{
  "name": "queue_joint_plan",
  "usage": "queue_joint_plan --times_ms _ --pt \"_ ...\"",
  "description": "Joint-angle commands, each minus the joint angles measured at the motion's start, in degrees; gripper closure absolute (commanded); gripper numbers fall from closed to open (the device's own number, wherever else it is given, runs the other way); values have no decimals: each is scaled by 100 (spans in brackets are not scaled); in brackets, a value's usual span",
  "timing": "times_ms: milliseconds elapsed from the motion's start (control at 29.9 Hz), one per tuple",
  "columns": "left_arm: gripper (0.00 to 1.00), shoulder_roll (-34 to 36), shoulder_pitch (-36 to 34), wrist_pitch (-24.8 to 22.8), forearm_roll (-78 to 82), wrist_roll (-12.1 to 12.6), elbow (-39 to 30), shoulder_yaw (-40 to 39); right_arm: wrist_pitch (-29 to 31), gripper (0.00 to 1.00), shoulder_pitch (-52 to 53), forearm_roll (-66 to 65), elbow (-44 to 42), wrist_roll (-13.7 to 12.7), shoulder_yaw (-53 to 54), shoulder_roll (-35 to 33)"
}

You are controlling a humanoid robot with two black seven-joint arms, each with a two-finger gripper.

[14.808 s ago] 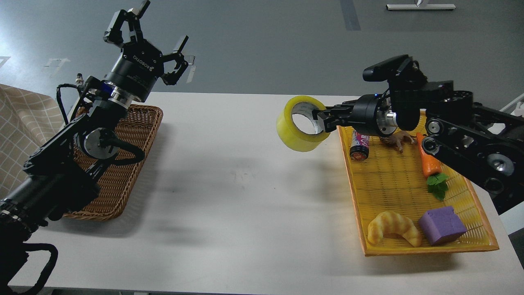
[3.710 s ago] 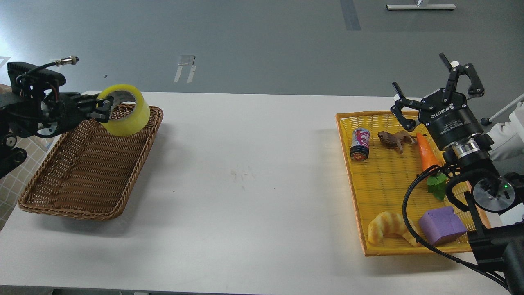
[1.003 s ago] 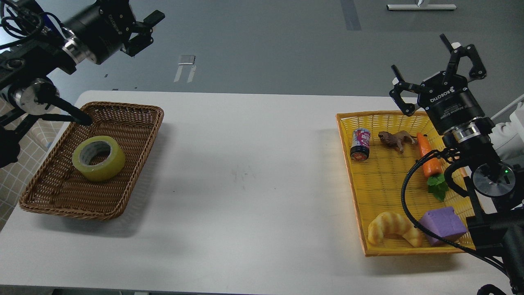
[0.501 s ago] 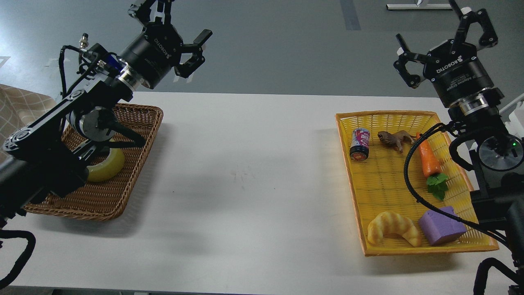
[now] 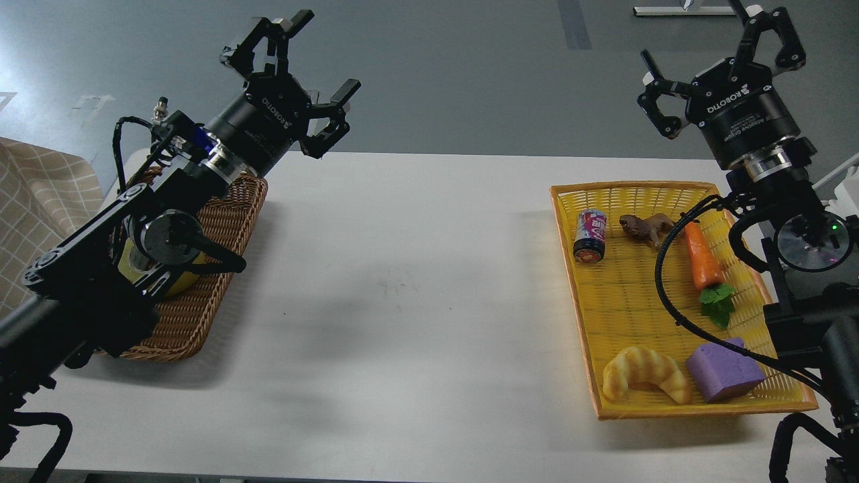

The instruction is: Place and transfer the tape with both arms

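The yellow tape point(image 5: 176, 282) lies in the brown wicker basket point(image 5: 201, 308) at the left; my left arm hides most of it, so only slivers of yellow show. My left gripper point(image 5: 295, 64) is raised above the basket's far right corner, fingers spread open and empty. My right gripper point(image 5: 721, 54) is raised above the far end of the yellow tray point(image 5: 578, 295), fingers spread open and empty.
The yellow tray holds a small can point(image 5: 590, 234), a brown toy animal point(image 5: 645, 227), a carrot point(image 5: 702, 258), a croissant point(image 5: 645, 372) and a purple block point(image 5: 725, 369). A checked cloth point(image 5: 37, 201) lies at the far left. The white table point(image 5: 402, 282) lies between the two containers.
The right gripper handed the tape over; the left gripper carried it to the wicker basket and let go. The left arm has since risen and swung right over the basket. The right gripper stays raised.
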Motion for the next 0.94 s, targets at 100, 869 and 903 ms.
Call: queue_joint_plan --times_ms 100,869,903 --pt "2 -272 175 -3 0 0 -8 -43 0 0 -4 0 -53 1 -14 87" --pt "2 -677 333 68 9 18 211 -465 0 0 -48 9 -159 80 -23 545" --pt "2 -686 333 68 9 18 229 -465 0 0 -48 9 -167 80 -23 545"
